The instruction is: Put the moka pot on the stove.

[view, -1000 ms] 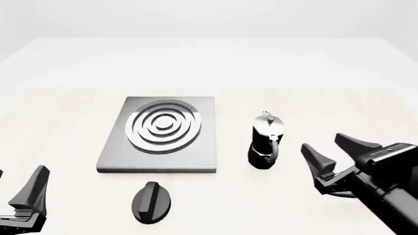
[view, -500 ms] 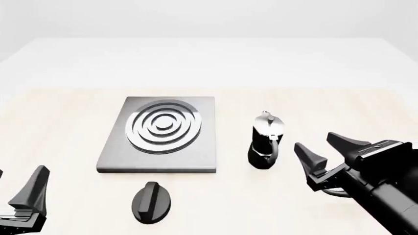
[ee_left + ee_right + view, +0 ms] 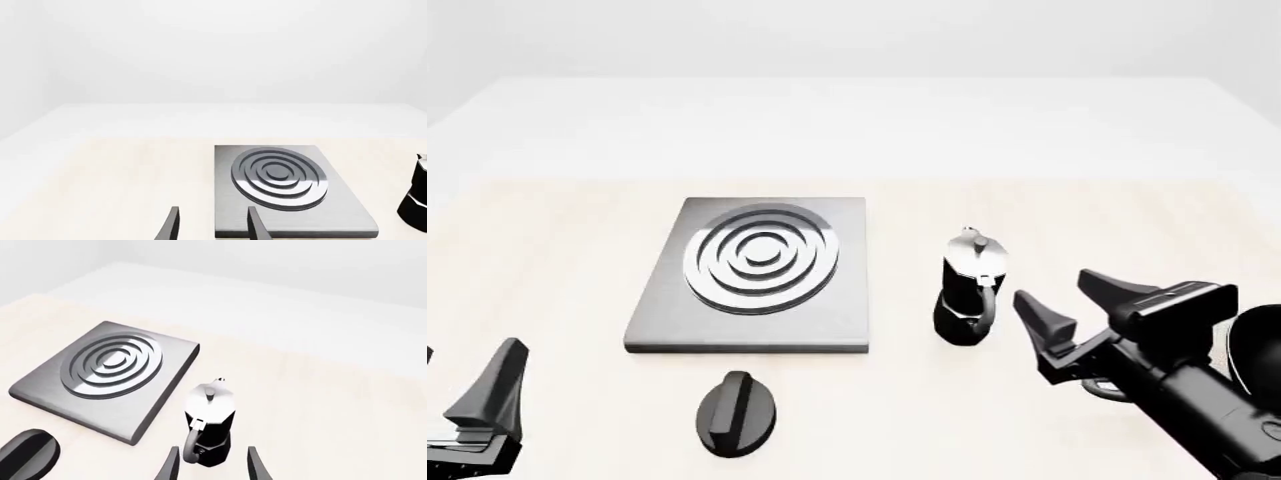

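The moka pot (image 3: 970, 288) stands upright on the table just right of the stove (image 3: 754, 272), black with a silvery lid and its handle toward me. My right gripper (image 3: 1070, 305) is open, a short way right of the pot and not touching it. In the right wrist view the moka pot (image 3: 209, 425) sits just ahead of the open fingers, beside the stove (image 3: 110, 375). My left gripper (image 3: 487, 400) rests at the front left corner, open and empty. In the left wrist view, the stove (image 3: 283, 187) lies ahead and the moka pot (image 3: 417, 200) shows at the edge.
A black oval knob (image 3: 737, 412) lies on the table in front of the stove, also seen in the right wrist view as the knob (image 3: 27, 456). A dark rounded object (image 3: 1254, 345) peeks in at the right edge behind my right arm.
My right gripper has moved left toward the moka pot, staying open. The left gripper, pot and stove have not moved.
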Tool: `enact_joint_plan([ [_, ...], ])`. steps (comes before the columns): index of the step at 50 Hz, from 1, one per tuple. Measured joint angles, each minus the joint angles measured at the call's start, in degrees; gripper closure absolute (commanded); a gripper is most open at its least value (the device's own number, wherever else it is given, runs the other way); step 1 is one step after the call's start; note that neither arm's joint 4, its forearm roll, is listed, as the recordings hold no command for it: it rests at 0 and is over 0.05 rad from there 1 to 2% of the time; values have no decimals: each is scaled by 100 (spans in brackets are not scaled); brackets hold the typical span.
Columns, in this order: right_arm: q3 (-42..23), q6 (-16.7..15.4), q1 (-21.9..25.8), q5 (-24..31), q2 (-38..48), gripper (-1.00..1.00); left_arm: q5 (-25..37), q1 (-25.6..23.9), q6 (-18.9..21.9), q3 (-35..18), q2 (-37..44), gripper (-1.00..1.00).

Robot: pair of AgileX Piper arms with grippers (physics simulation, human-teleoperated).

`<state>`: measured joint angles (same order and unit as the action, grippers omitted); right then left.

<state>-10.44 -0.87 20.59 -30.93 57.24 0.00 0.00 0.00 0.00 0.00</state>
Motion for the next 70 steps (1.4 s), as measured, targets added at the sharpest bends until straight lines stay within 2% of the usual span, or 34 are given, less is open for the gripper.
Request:
enact_joint_plan([
  [46, 108, 118, 130, -841, 918, -100, 0, 0, 0, 0, 0, -100],
  [70, 164, 238, 207, -1478, 1583, -100, 0, 0, 0, 0, 0, -100],
])
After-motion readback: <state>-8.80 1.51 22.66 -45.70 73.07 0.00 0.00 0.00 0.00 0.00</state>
